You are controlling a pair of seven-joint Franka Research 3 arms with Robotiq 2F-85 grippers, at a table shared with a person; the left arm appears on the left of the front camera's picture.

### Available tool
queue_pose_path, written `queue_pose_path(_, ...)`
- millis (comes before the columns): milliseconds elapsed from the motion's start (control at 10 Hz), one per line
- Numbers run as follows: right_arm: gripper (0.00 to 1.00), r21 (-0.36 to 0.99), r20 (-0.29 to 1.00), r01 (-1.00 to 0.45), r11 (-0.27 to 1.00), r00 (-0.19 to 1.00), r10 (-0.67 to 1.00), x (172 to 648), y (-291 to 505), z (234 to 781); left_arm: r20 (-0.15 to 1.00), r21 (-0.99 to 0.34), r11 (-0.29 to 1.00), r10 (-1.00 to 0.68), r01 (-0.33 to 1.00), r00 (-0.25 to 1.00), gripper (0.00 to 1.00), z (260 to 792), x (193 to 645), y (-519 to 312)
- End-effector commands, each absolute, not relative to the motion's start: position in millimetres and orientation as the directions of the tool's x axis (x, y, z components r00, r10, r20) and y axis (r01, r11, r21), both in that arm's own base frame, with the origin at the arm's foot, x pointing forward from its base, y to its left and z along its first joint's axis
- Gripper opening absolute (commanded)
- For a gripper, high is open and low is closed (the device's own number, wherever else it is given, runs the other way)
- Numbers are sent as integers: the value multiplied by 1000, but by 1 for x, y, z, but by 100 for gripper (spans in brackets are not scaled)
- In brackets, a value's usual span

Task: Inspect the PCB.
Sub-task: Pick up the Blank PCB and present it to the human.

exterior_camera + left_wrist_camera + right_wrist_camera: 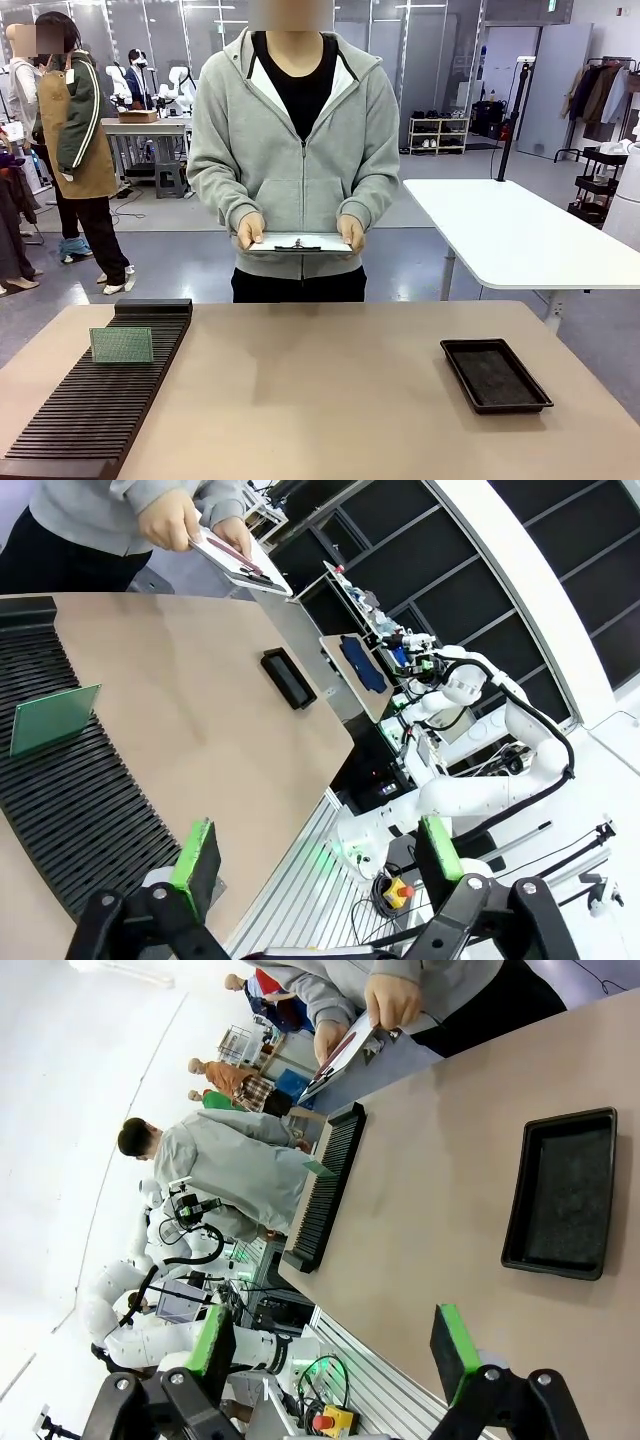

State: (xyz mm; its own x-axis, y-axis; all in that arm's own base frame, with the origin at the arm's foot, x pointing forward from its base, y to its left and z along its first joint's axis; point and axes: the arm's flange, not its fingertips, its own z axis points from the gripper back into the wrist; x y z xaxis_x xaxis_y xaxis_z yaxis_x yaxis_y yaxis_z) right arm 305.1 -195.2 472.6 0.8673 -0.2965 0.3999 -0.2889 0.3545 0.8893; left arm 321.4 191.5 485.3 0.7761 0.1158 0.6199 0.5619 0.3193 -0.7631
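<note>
Left gripper: jaws wide apart, holding nothing. Right gripper: jaws wide apart, holding nothing. PCB: upright in black slotted rack, untouched.

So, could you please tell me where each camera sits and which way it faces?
Front view: between the arms, facing across the tan table at the person's hands holding a white clipboard.
Left wrist view: on the left arm, looking over the thin green PCB in its black ribbed rack; the open left gripper rises below.
Right wrist view: on the right arm, looking over the shallow black tray; the open right gripper rises below.
Shared: both wrist views show the tray.
</note>
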Motion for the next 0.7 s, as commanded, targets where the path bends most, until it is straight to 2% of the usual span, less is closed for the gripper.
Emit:
queue_pose_path(0, 100, 890, 400, -291, 352, 868, -295, 305, -195, 473, 621, -763, 318, 118, 563, 775, 100, 486, 321, 192)
queue_pose_path(400, 100, 890, 400, -291, 352, 868, -295, 305, -195, 473, 620, -763, 320, 117, 561, 776, 100, 485, 321, 192)
queue_pose_path(500, 100, 890, 400, -291, 352, 868, -295, 305, -195, 473, 756, -578, 478, 6, 662, 655, 100, 512, 299, 187)
queue_pose_path(600, 100, 890, 400, -291, 352, 868, -295, 305, -195, 473, 803, -416, 554, -148, 721, 577, 100, 532, 297, 174)
